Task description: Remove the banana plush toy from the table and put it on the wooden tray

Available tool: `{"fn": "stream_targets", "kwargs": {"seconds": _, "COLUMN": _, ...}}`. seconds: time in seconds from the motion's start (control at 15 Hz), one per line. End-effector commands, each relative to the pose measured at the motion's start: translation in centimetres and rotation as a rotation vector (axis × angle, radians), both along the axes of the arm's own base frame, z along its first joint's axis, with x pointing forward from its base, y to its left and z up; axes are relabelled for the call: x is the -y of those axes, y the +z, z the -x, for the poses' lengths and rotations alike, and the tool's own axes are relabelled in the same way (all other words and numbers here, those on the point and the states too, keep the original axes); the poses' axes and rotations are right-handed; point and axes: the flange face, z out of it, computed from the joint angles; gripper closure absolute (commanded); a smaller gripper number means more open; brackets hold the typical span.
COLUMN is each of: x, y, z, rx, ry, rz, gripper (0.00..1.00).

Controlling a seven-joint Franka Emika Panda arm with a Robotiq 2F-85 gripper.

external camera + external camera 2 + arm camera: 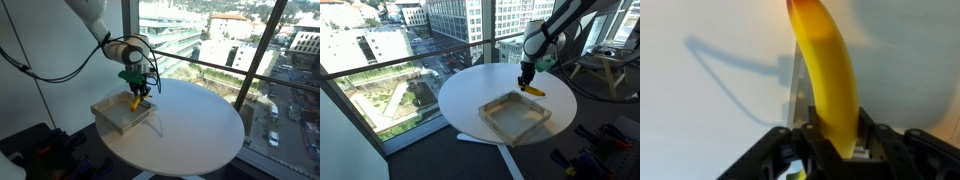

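My gripper is shut on the banana plush toy, a curved yellow soft toy with a darker tip. In both exterior views the gripper holds the banana in the air over the far edge of the wooden tray. The tray is a shallow square light-wood tray with a pale bottom, resting on the round white table. In the wrist view the tray's wall shows just left of the banana.
The tray overhangs the table's edge on one side. A window railing and glass wall run close behind the table. A wooden-framed chair is beyond the table, and dark equipment lies on the floor.
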Motion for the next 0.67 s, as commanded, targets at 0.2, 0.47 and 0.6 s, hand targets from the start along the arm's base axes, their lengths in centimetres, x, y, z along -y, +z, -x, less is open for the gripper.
{"fn": "stream_targets", "kwargs": {"seconds": 0.2, "x": -1.9, "y": 1.2, "z": -0.2, "rx": 0.014, "ry": 0.058, "rz": -0.037, "gripper": 0.84}}
{"fn": "stream_targets", "kwargs": {"seconds": 0.47, "x": -3.1, "y": 1.4, "z": -0.2, "rx": 0.014, "ry": 0.083, "rz": -0.038, "gripper": 0.84}}
{"fn": "stream_targets", "kwargs": {"seconds": 0.6, "x": -3.8, "y": 1.4, "z": -0.2, "rx": 0.013, "ry": 0.097, "rz": -0.038, "gripper": 0.84}}
